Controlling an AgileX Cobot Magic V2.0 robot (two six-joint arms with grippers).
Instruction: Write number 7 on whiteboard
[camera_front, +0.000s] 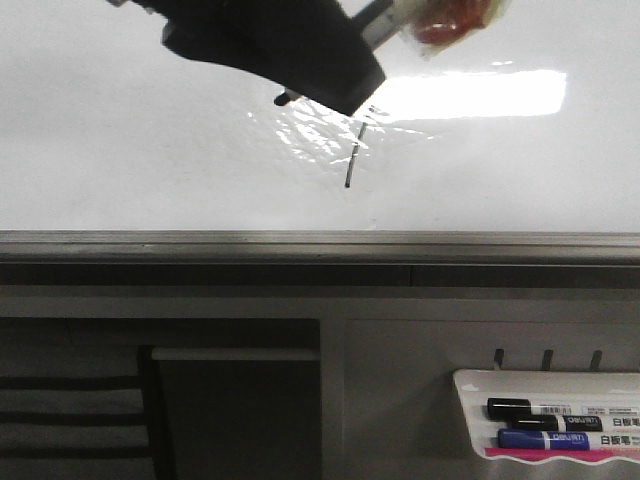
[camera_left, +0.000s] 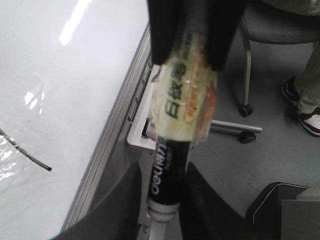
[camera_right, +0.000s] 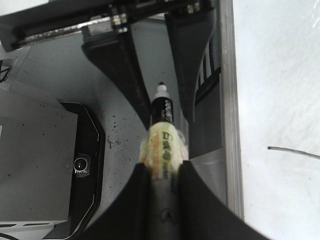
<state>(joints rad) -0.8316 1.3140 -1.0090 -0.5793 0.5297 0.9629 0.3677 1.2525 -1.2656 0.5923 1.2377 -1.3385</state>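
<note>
Front view is showing me only the downstroke of the number 7 (camera_front: 354, 150) on the whiteboard (camera_front: 120, 150); both grippers (camera_left: 170, 210) (camera_right: 162, 175) are clamping a marker (camera_left: 167, 175).

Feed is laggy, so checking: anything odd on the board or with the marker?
The marker is passed through both grippers, its barrel wrapped in yellowed tape. The 7 is faint, its top hidden by glare.
</note>
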